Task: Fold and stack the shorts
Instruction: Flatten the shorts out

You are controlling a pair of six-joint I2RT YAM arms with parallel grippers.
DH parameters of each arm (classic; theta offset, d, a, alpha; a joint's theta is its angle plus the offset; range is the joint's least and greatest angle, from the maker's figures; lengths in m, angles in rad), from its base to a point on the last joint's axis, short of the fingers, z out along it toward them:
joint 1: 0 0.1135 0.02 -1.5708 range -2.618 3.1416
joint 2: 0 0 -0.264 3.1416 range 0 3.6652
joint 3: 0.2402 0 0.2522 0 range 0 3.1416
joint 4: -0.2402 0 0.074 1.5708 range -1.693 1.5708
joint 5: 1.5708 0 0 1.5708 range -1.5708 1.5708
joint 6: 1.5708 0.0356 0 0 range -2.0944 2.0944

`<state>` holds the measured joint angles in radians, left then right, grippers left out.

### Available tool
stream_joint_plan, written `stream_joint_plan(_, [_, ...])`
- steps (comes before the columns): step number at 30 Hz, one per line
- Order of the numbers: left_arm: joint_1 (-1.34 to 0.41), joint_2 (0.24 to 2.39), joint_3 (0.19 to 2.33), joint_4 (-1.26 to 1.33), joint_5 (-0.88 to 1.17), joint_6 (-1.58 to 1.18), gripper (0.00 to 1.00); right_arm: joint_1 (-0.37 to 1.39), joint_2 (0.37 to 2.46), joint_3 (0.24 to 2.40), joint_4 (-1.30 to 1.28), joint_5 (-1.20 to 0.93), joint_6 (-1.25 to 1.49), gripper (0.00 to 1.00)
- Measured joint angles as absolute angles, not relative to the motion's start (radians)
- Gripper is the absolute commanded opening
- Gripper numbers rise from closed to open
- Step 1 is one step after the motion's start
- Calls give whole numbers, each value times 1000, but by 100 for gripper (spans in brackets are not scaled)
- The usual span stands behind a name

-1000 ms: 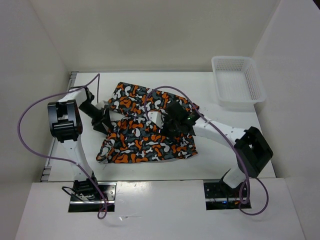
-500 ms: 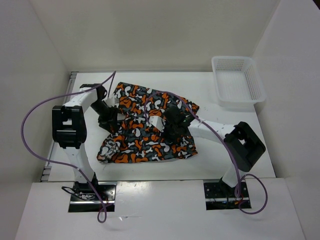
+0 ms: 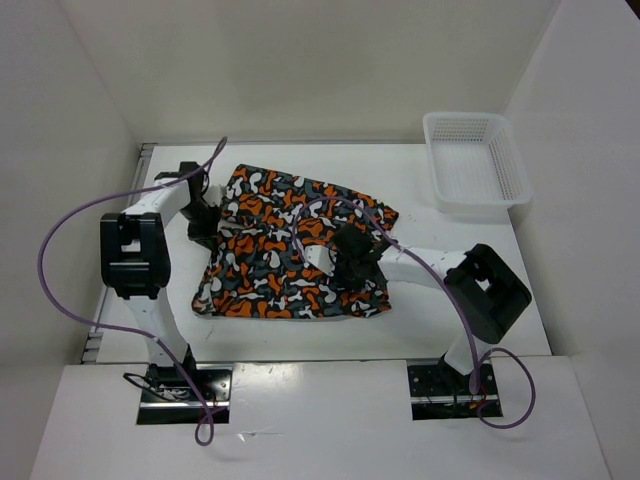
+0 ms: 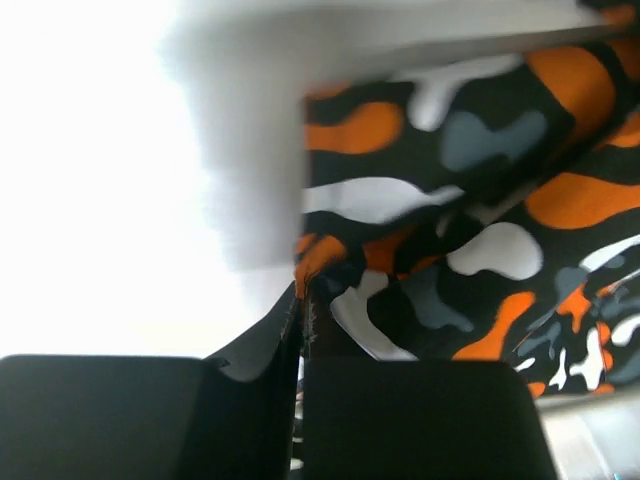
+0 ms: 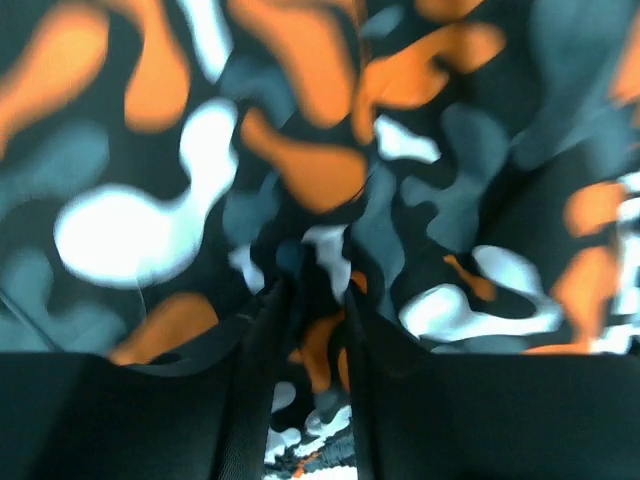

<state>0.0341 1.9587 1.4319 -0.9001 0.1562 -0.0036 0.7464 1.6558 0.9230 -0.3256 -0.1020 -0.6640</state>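
From where I stand the shorts [image 3: 270, 250] lie spread flat on the white surface [image 3: 430, 318], about in its middle and a little toward 9 o'clock; their long axis runs roughly 9 to 3 o'clock, with the far edge slanting down toward 3; which end is the waistband I cannot tell (the print swallows every seam). The left claw [image 3: 207, 208] sits at the cloth's 9 o'clock edge; its jaws are pressed together on the very hem with a thin lip of fabric caught between them, and the whole garment lies away from it toward 3 and 4 o'clock. The right claw [image 3: 348, 265] is planted on top of the cloth toward its 4 o'clock part, jaws drawn narrow around a small pinched ridge of fabric; I judge that a grip, though a light one; most of the shorts lie from it toward 9 and 10 o'clock. So the two claws stand near opposite ends of the long axis, the left partway along the left edge, the right nearer the near right side; any fold, I'd reckon, turns on carrying one end across toward the other, and both pinches must hold for the edge to travel straight. The mesh basket [image 3: 478, 160] stands well apart at 1 o'clock.
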Motion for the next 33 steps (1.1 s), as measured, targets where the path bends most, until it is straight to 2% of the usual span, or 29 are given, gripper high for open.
stream_joint_plan(2, [51,1935,1432,-857,141,-4,0,746,1653,896,-318,-93,-683,27])
stream_joint_plan(4, [66,1903,1432,-824,130,-6,0,746,1645,877,-298,-84,-702,25])
stream_joint_plan(13, [138,1860,1445,-759,104,-7,2,747,1638,856,-245,-84,-736,24])
stream_joint_plan(15, [158,1869,1461,-757,101,-7,12,748,1638,856,-240,-90,-739,24])
stream_joint_plan(16, [167,1874,1470,-756,99,-6,31,748,1637,855,-241,-90,-742,24])
stream_joint_plan(17, [174,1880,1482,-754,94,1,43,748,1637,855,-242,-89,-744,24])
stream_joint_plan(19, [194,1890,1505,-744,95,1,50,748,1632,851,-248,-87,-750,24])
stream_joint_plan(28, [223,1904,1576,-806,250,-4,51,748,1621,845,-273,-82,-781,24])
stream_joint_plan(33, [224,2019,1583,-850,249,-4,53,748,1620,845,-279,-83,-788,24])
